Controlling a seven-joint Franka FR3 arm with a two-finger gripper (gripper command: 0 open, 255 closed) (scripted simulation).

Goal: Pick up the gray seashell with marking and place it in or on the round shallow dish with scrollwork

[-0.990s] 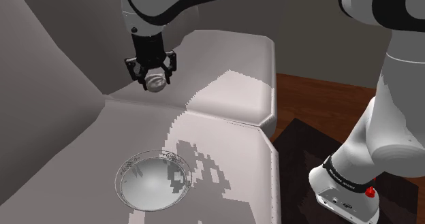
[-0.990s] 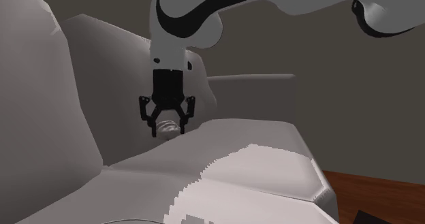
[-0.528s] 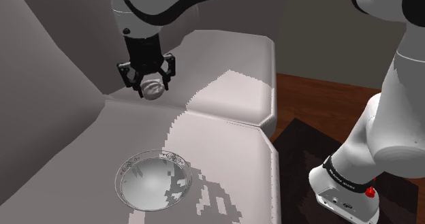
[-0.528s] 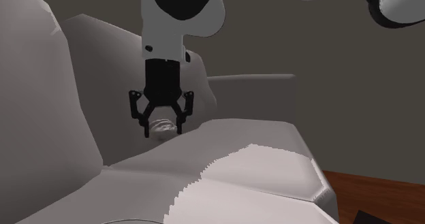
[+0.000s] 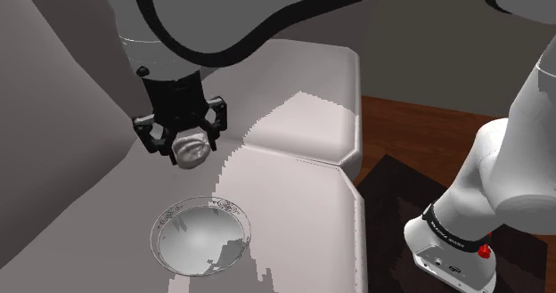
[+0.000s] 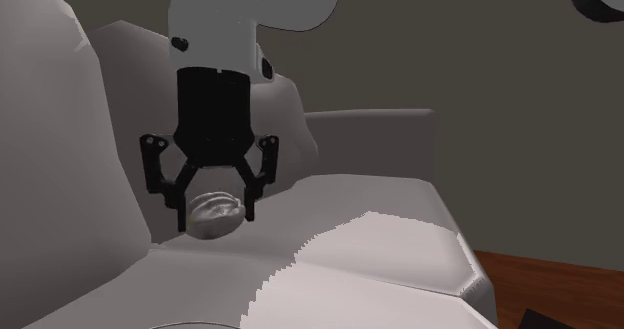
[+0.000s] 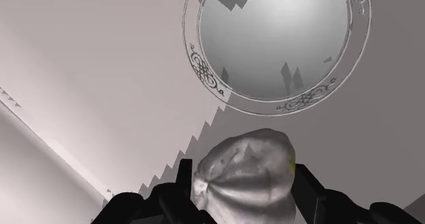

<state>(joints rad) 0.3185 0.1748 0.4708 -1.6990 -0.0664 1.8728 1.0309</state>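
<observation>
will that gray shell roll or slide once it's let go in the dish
The lumpy gray seashell looks rounded, so it will probably rock or roll a little. It seems rigid, undented where the black gripper clasps it. The round shallow dish with scrollwork looks smooth and curved, so the shell may slide toward its middle.

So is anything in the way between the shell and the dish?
Nothing visible is. The gripper holds the shell in the air over the sofa cushion, and just bare cushion lies between it and the dish.
</observation>
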